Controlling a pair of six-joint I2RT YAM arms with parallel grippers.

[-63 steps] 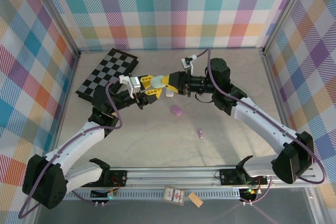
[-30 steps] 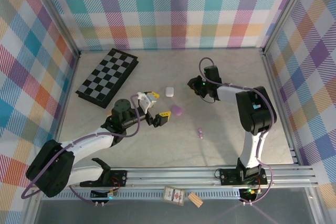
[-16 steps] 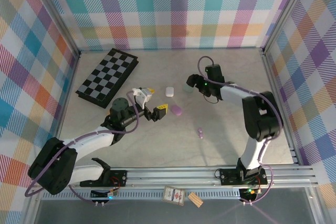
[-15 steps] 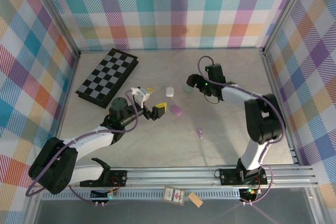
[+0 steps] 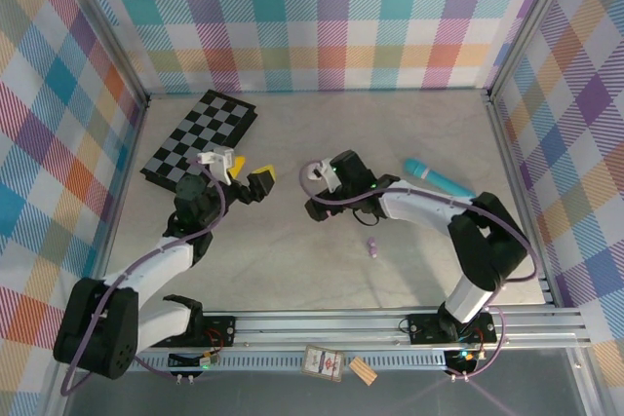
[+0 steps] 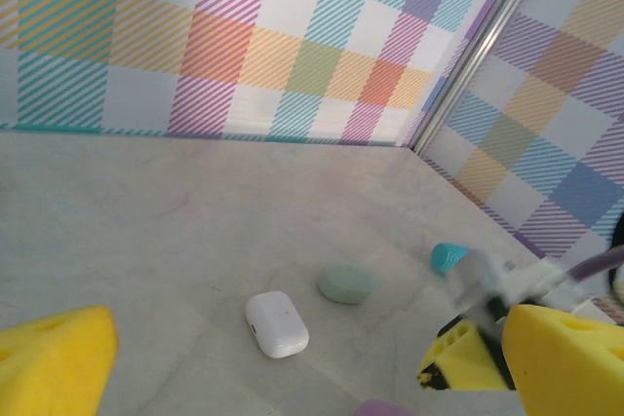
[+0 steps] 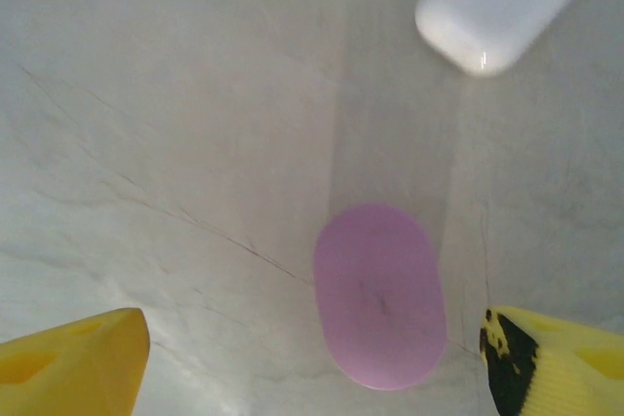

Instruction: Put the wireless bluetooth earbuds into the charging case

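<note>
The left gripper (image 5: pixel 252 176) hangs over the bench (image 5: pixel 292 270) just beside the near corner of the chessboard (image 5: pixel 200 138). Its yellow fingers are spread wide with nothing between them. From the left wrist, a white case (image 6: pixel 276 323) and a pale green case (image 6: pixel 345 283) lie closed on the bench ahead of it, near each other but not touching. The tip of a turquoise stick (image 6: pixel 448 257) shows further off to the right.

The right gripper (image 7: pixel 315 338) points down at the middle of the bench. Its fingers are also spread. A closed purple case (image 7: pixel 380 294) lies flat between them, nearer the finger on the right of that view. No contact with either finger is visible. The white case sits beyond it, towards the upper right corner of the right wrist view.

In the top view, a small purple earbud (image 5: pixel 371 245) lies on bare bench, outside any case. It is closer to the arm bases than the right gripper and apart from it. It is too small to tell whether it is one piece or two.
</note>
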